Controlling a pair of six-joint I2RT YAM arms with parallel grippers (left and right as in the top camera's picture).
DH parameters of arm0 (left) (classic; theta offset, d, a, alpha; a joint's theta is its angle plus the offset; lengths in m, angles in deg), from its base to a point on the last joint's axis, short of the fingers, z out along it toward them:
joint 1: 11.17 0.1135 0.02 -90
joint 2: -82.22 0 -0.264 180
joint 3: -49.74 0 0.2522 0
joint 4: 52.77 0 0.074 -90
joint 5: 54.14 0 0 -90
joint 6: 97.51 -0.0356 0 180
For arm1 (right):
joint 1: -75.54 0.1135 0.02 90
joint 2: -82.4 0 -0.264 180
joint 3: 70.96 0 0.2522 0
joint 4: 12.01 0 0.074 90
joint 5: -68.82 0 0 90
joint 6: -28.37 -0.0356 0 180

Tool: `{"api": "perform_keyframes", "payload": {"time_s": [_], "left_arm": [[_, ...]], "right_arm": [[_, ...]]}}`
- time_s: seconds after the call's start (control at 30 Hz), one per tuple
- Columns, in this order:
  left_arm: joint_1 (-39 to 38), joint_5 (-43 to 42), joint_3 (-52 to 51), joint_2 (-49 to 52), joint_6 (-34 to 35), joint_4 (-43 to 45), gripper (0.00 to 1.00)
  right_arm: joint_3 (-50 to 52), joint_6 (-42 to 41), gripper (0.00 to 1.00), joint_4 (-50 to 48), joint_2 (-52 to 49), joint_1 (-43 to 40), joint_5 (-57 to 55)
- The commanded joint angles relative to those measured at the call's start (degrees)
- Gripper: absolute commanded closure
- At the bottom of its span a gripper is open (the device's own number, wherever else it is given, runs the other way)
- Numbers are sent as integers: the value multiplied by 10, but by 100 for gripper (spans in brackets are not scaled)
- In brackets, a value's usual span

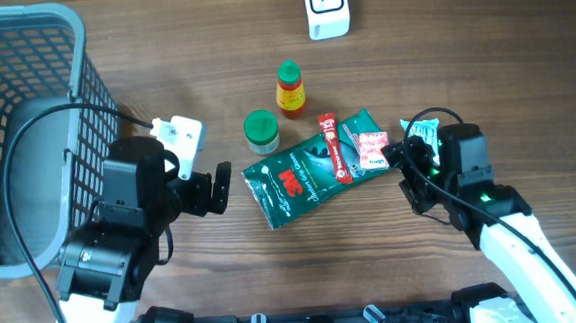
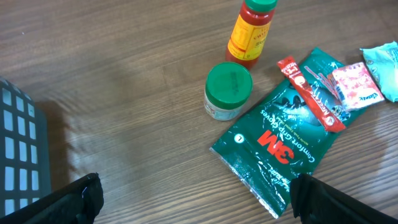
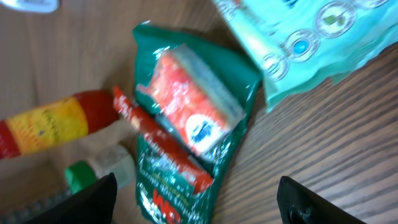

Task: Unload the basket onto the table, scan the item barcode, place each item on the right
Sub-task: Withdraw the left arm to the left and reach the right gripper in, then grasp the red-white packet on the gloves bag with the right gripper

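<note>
**On a wooden table, two open claws flank a spread of groceries**

Nearest the robot's base, the left gripper (image 1: pixel 218 189) hangs with its fingers spread wide and nothing between them, just beside a grey plastic basket (image 1: pixel 81 89) at the table's (image 1: pixel 481 39) left edge. The right gripper (image 1: pixel 406 174) is likewise released (its wrist view shows the fingers apart, grasping nothing). It sits at the right end of the goods, close by a teal packet (image 1: pixel 422 130) that is partly hidden behind it.

Between the two arms a green 3M pouch (image 1: pixel 299 181) lies flat and slanted. A red Nescafé stick sachet (image 1: pixel 335 149) lies across the pouch's right end, with a small red-and-white packet (image 1: pixel 371 149) just beside it.

Beyond the pouch's left end a green-lidded jar (image 1: pixel 261 130) stands upright, and just behind it stands a green-capped sauce bottle (image 1: pixel 290 89) with a yellow label.

Farthest off, well apart from the goods, a white barcode scanner (image 1: pixel 326 7) rests at the table's far edge. Which item is meant for it cannot be told.
</note>
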Motion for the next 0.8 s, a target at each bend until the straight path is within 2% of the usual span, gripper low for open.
{"api": "perform_keyframes", "payload": {"time_s": [0.0, 0.17, 0.23, 0.5, 0.6, 0.77], "left_arm": [[3, -9, -1, 8, 4, 1, 0], [3, -9, -1, 16, 4, 1, 0], [3, -9, -1, 15, 4, 1, 0], [3, -9, -1, -15, 4, 1, 0], [3, -9, -1, -50, 4, 1, 0], [3, -9, -1, -77, 4, 1, 0]], "right_arm": [[0, -23, 20, -17, -48, 1, -48], [0, -25, 29, -99, -137, 9, -28], [0, -54, 34, -123, -165, 17, -6], [0, -71, 37, -131, -173, 21, -53], [0, -111, 50, -133, -177, 21, -81], [0, -113, 59, -142, -179, 21, -80]]}}
